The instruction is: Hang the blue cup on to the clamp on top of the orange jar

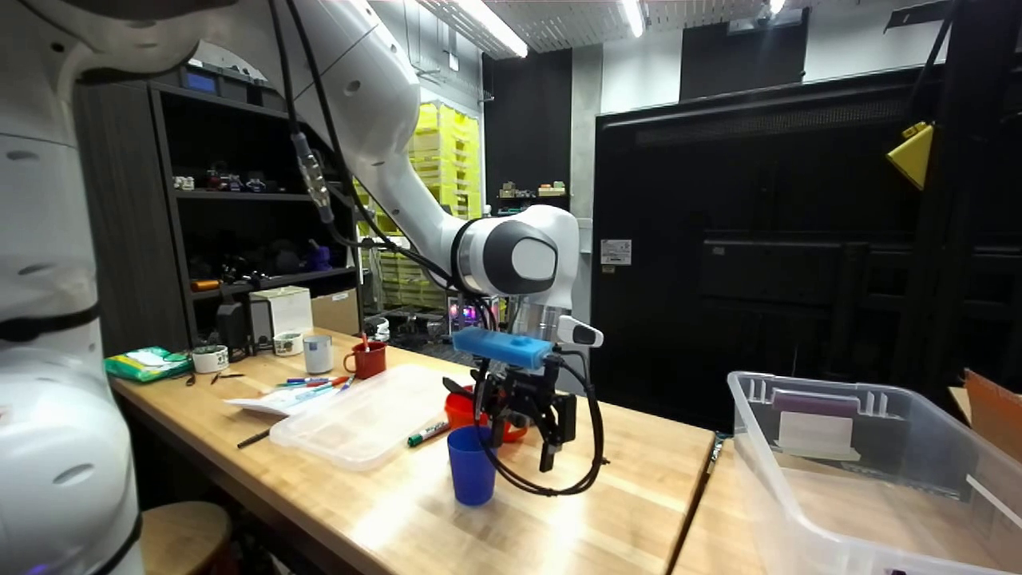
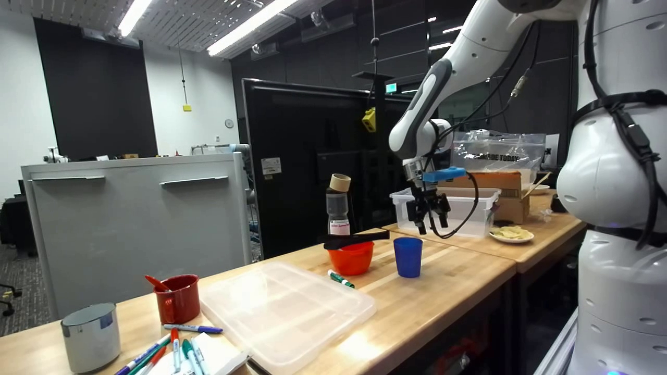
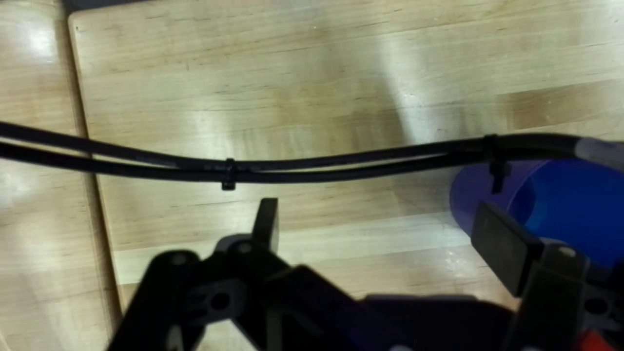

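The blue cup (image 1: 471, 467) stands upright on the table, and in an exterior view it is in front of the orange jar (image 2: 351, 259). Across the jar's mouth lies a long black object (image 2: 356, 238), apparently the clamp. My gripper (image 1: 523, 445) hangs above the table beside the cup and does not touch it. In the wrist view the gripper (image 3: 378, 218) is open, with only table surface seen between its fingers. Behind the finger on that view's right, the blue cup (image 3: 482, 187) is partly hidden by finger and cable. The jar is mostly out of that view.
A green marker (image 2: 341, 279) and a flat translucent lid (image 2: 286, 312) lie beside the jar. Farther along are a red mug (image 2: 177, 299) and several pens. A transparent bin (image 1: 798, 511) stands past the table seam. Black cables (image 3: 302, 171) loop below the wrist.
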Robot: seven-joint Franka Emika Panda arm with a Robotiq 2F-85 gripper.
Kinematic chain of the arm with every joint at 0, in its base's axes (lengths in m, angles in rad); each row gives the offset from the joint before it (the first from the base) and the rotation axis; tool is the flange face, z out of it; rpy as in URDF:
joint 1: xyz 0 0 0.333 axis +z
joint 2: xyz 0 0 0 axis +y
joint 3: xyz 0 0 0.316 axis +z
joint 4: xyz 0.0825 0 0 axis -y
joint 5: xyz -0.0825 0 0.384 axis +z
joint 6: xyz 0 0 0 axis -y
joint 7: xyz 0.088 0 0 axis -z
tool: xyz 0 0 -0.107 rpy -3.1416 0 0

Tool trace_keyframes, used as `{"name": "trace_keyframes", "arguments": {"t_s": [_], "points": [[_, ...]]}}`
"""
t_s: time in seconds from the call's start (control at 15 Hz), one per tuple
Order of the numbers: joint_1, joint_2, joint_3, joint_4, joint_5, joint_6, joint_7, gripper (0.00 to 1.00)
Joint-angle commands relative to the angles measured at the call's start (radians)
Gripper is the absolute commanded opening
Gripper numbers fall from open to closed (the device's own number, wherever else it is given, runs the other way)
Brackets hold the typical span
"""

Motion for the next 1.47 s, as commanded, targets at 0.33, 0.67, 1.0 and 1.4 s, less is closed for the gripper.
{"name": "trace_keyframes", "arguments": {"t_s": [0.33, 0.67, 1.0, 1.4], "points": [[0.013, -0.017, 0.022, -0.017, -0.023, 0.018, 0.064, 1.0], [0.025, -0.036, 0.04, -0.027, -0.037, 0.021, 0.075, 1.0], [0.028, -0.021, 0.042, -0.019, -0.041, 0.021, 0.098, 1.0], [0.016, 0.016, 0.031, -0.006, -0.031, 0.029, 0.126, 1.0]]}}
